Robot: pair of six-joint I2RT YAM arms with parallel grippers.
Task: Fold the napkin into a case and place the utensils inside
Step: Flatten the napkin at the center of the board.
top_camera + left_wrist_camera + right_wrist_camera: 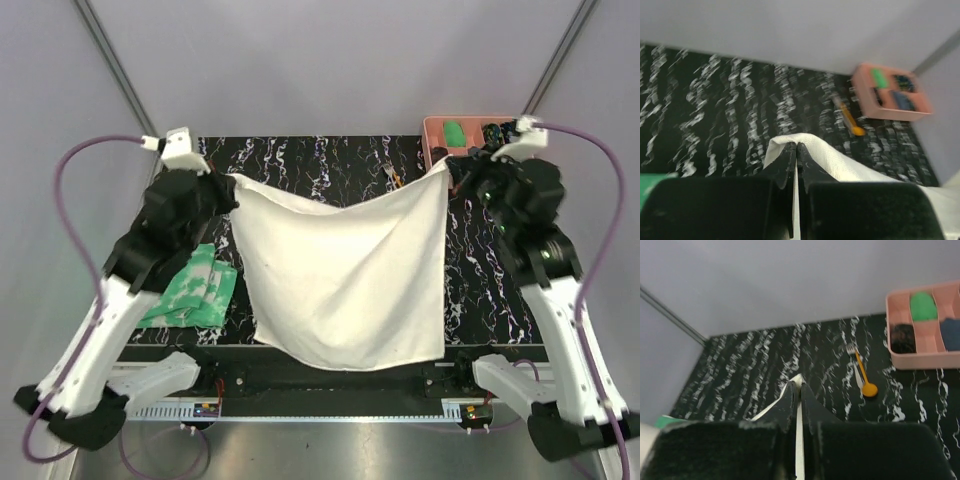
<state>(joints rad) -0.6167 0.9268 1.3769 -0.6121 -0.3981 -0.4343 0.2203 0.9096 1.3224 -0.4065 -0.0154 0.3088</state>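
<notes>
Left pincer (796, 146) pinches napkin (340, 270) corner | right pincer (799, 386) pinches opposite corner | napkin stretched between

Napkin (345, 275) lifted by two corners, utensils (861, 374) behind it

The cream-white cloth hangs unfolded, far corners raised, its top edge sagging between them, its near edge trailing at the bench (300, 160) front. The fork and orange spoon lie together on the far side.

The left hand (796, 150) pinches the napkin (840, 162) corner above the table (715, 110).
</notes>
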